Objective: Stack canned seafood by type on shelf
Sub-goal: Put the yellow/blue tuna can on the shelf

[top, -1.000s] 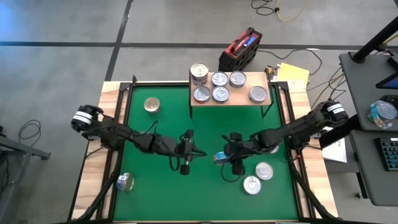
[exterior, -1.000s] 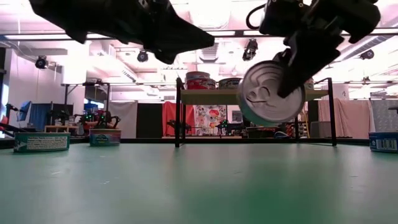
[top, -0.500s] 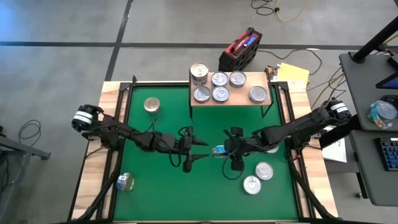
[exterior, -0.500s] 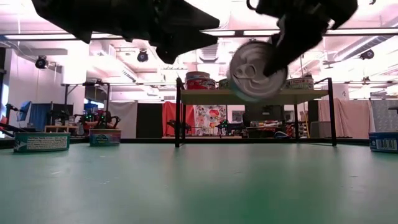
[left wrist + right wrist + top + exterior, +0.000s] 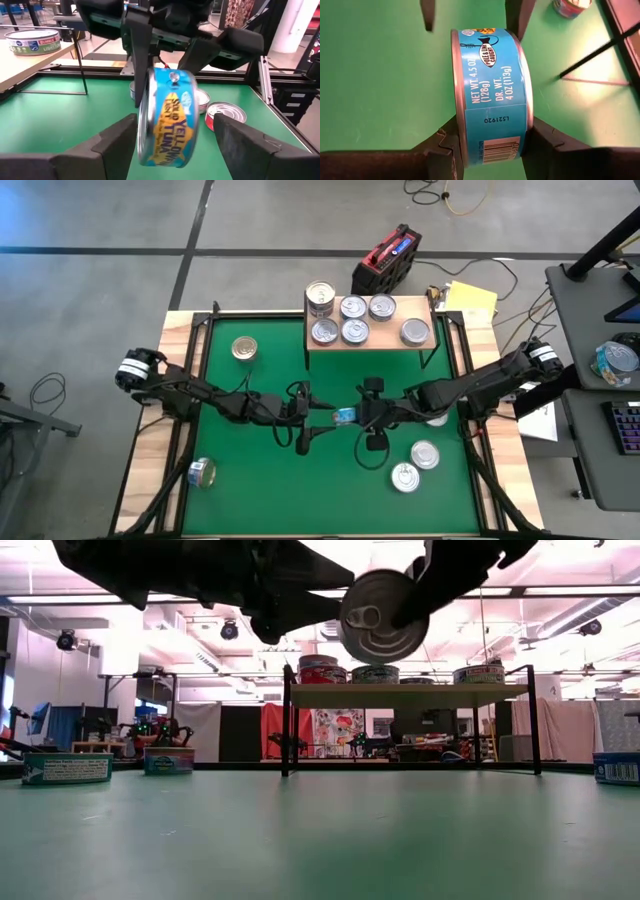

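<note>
The right hand (image 5: 490,145), black, holds a tin (image 5: 491,95) with a bright blue label, white lettering and silver rims; from the left wrist view the label (image 5: 172,117) carries yellow lettering and a yellow fish. The left hand (image 5: 172,145) beside it is black. Beneath both, the table (image 5: 260,480) is green with a pale wood border. Beyond the hands, the shelf (image 5: 368,340) is light wood on black legs, its tins (image 5: 352,308) silver-topped.
</note>
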Controlling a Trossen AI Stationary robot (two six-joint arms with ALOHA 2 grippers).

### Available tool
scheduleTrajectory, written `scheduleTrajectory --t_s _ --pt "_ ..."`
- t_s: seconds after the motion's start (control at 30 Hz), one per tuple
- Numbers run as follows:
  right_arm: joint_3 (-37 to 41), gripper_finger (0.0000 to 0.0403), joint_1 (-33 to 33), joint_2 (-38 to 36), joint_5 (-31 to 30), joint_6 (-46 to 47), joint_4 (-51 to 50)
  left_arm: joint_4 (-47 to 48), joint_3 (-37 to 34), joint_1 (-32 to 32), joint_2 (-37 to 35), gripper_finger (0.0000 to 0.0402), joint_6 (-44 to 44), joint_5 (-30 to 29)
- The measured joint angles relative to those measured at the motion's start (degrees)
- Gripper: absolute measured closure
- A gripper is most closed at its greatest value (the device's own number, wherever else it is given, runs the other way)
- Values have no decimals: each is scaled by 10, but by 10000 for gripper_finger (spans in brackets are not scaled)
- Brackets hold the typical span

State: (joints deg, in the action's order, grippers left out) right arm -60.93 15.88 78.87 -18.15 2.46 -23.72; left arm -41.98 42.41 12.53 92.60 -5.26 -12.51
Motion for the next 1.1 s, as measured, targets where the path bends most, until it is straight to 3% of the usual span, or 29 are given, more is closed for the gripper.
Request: scheduleTrajectory --t_s 0.5,0.8,0.93,1.1 --pt "-14 274 0 1 1 -21 7 -9 9 -1 2 154 2 -5" --pt "-15 274 0 1 1 -19 6 -12 60 -2 57 159 42 -5" --pt "-15 274 1 1 1 -10 -10 -15 67 -2 60 192 46 -5" --pt "-15 274 1 1 5 -3 -13 -15 66 -4 60 280 39 -10"
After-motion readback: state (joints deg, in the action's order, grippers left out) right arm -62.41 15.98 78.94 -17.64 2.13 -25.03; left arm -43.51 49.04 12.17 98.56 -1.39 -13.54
